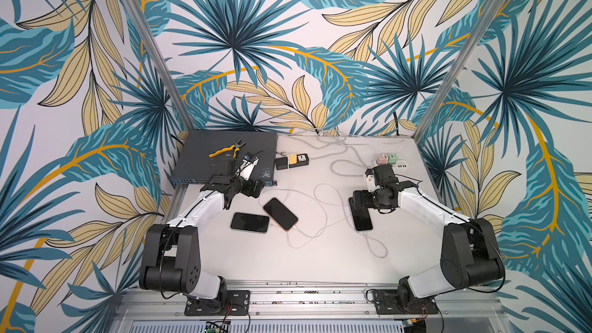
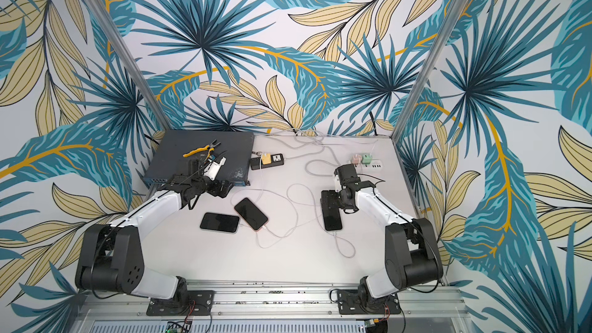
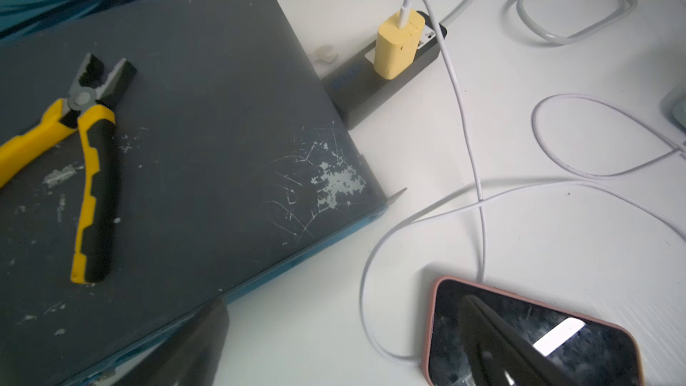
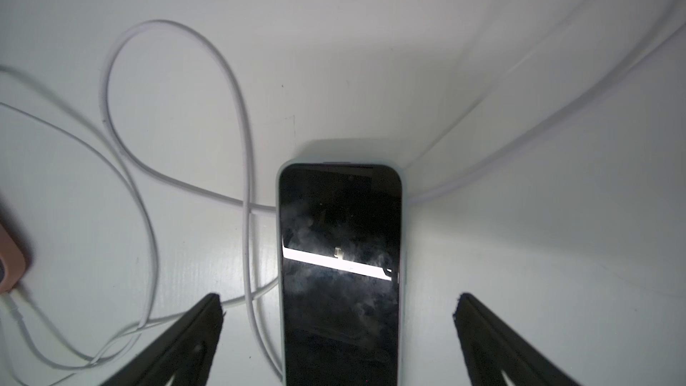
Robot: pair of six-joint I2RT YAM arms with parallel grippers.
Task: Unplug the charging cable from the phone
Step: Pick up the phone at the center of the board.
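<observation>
Nothing's unplugged yet. Your right hand [image 4: 338, 297] hangs spread wide, straddling the pale-cased, dark-screened phone [image 4: 339, 217] lying flat on the white surface [image 1: 320, 261], gripping nothing. In a top view the thin white charging cable [image 1: 379, 256] looks plugged into its near end. Your left hand [image 3: 345, 300] is spread too, near the front right corner of the grey switch box. Watch the loose loops beside your phone. The grey switch box [image 3: 204, 124] has the yellow-handled pliers [image 3: 89, 180] lying on it.
</observation>
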